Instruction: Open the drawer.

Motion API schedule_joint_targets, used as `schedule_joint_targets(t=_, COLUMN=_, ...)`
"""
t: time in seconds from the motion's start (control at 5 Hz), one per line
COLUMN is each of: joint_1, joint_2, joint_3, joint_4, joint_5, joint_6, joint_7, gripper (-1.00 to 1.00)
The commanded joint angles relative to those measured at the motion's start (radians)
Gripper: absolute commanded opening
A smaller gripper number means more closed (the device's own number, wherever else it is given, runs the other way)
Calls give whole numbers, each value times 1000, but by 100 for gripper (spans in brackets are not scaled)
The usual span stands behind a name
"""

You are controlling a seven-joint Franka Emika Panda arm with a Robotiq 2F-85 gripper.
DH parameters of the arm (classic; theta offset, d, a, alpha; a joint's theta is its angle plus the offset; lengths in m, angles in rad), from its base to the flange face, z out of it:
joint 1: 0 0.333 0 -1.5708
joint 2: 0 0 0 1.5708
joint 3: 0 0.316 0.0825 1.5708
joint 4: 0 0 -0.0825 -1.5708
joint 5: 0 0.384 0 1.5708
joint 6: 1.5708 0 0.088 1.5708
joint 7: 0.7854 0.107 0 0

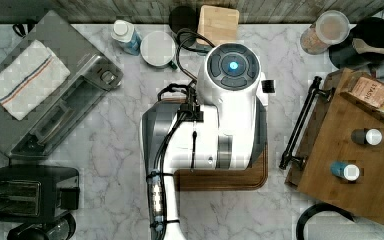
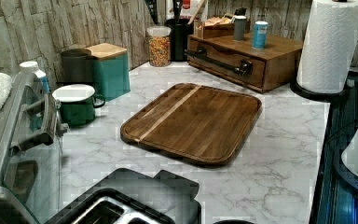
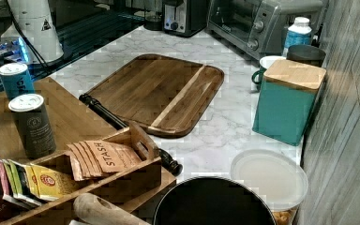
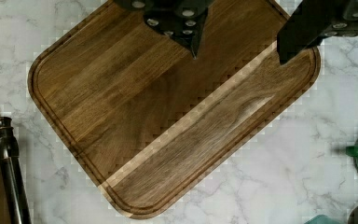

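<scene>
closed brown drawer (image 2: 227,59), black bar handle (image 2: 216,59)

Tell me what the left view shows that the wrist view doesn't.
The left view alone shows the whole drawer front, shut in its cabinet, the two shakers on top, and a paper towel roll. The wrist view alone shows the gripper, fingers apart, hanging above the board. Both show the wooden tray, the marble counter, and the drawer's black bar handle.

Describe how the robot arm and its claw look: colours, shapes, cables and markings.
In the top view, the white, rounded robot arm has grey bands at its joints and a round dark grey cap with a glowing blue light on top. Black cables run along it, tied near the base. In the wrist view, the claw has two black, angular fingers with small silver screws.
</scene>
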Motion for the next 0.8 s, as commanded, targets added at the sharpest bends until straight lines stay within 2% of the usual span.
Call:
schedule_joint_targets(t=0.2, joint_1=-11, joint_2=-5, joint_3=-10, joint_4=-47, joint_5=-18, joint_6=56, joint_7=-53, gripper=100)
schedule_joint_targets(t=0.4, joint_1=-99, joint_2=1, joint_3=22, joint_4=-81, joint_5=-37, joint_6=126, joint_7=-141, gripper=100)
schedule_joint_targets(t=0.6, joint_1=-89, joint_2=27, joint_3=-55, joint_4=-79, joint_5=-50, joint_6=168, joint_7=-217, gripper=100)
schedule_joint_targets(t=0.8, joint_1=-134, joint_2=52, joint_3=-74, joint_4=-66, joint_5=-79, joint_6=202, joint_7=-273, gripper=100)
